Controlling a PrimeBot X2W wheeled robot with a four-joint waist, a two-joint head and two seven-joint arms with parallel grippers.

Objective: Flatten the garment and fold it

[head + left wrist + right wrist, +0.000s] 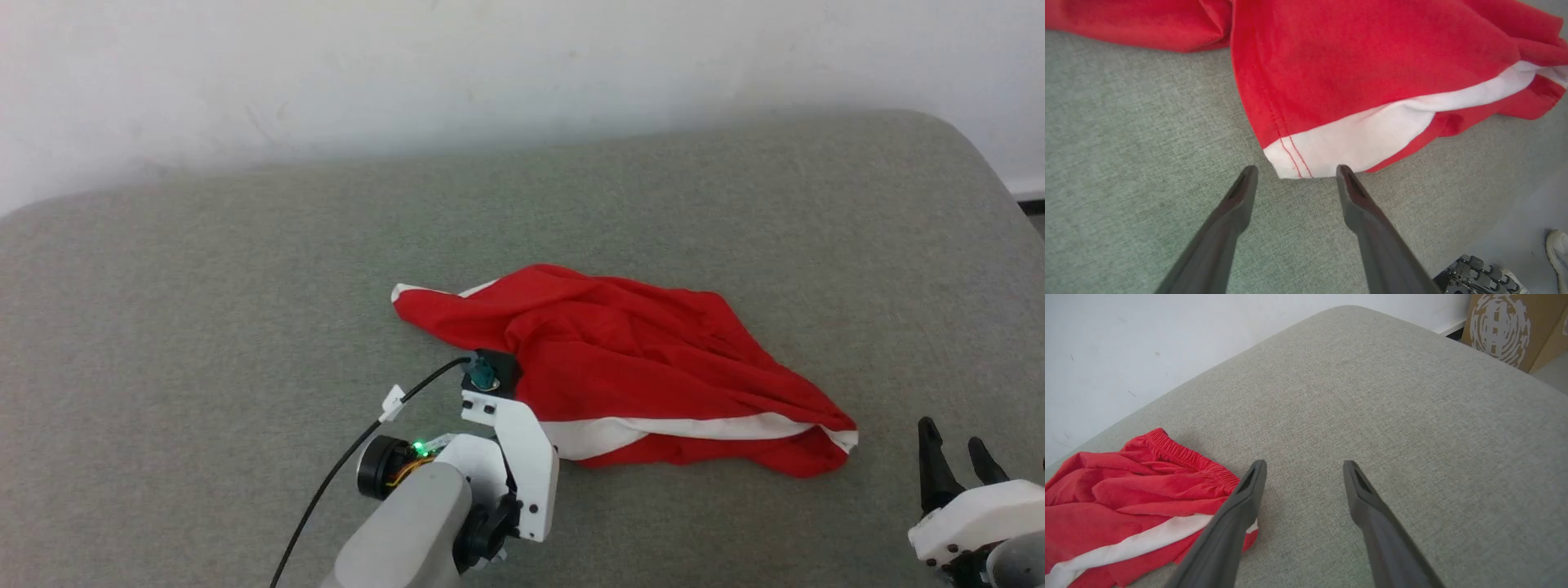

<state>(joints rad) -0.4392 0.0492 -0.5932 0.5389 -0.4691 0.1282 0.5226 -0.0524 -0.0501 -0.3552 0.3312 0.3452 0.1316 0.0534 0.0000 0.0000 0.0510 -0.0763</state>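
Flattening stage, and nothing is flat yet. The garment (620, 367) lies in a rumpled heap near the middle of the grey cushion (245, 327), red folds piled over each other, with one white stripe (694, 429) running along its near edge.

My left gripper (1295, 171) hovers at the heap's near-left side with its fingers spread apart and nothing between them. In the left wrist view the tips sit either side of a white hem corner (1294, 161) with red stitching. I can't tell whether the tips touch the fabric or the cushion.

My right gripper (951, 437) is off the garment's right end, apart from the cloth. Its fingers are also spread and hold nothing. Its wrist view shows the elastic waistband (1184, 455) bunched up just to the left of its left finger.

I read the step as taking hold for the spread. The left needs to ease forward and low so the corner slides between the fingers, then pinch only that one layer. The fabric looks thin, so I could easily grab two layers or push the corner away instead. The right then needs a hold on the far end, at the waistband or the opposite hem. After that I pull the two holds apart to draw the folds out before any fold is made.
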